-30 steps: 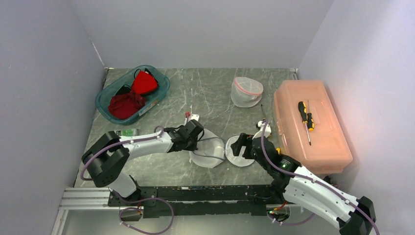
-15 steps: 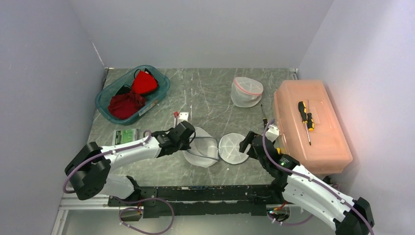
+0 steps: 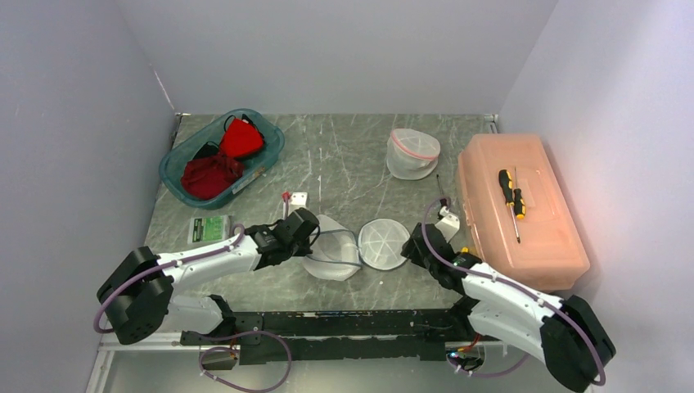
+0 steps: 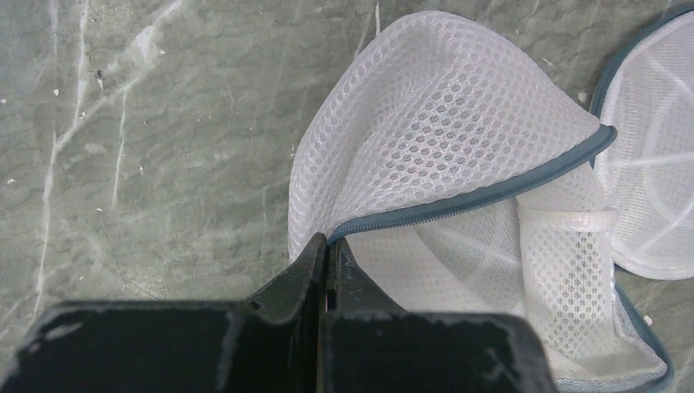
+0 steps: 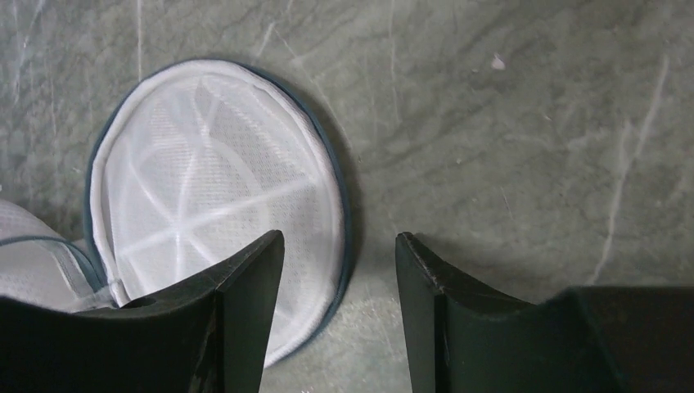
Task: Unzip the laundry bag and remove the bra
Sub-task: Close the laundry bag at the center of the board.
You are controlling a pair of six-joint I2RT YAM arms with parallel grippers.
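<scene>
**Top view.** The laundry bag [image 3: 331, 255] lay mid-counter [image 3: 352, 155] between the two arms. Its mesh body sat by the left arm [image 3: 213, 252], and its round end panel [image 3: 383, 244] was folded out flat toward the right arm [image 3: 499, 286]. The zip looked fully run round, so I judged the unzip step done and bra removal the step in hand. Neither set of jaws could be read from this height.

**Left wrist.** The left jaws were pressed together, pinching the bag at the corner where the teal zip edge [image 4: 475, 192] meets the mesh. The mouth gaped to the right of the pinch. Inside I saw only white mesh, pale ribs and a white band [image 4: 565, 219]. I could not tell whether any of it was the bra.

**Right wrist.** The right jaws were spread and low over the counter, with the right-hand rim of the round panel running between the two fingers [image 5: 245, 282]. No contact with the rim was evident and nothing was held.

**Judgement on the next move.**
- The left pinch should hold as the anchor.
- The right jaws need either to close on the panel rim and fold it clear, or to shift left into the open mouth to find the garment.
- Risk: catching bag mesh along with the bra.
</scene>
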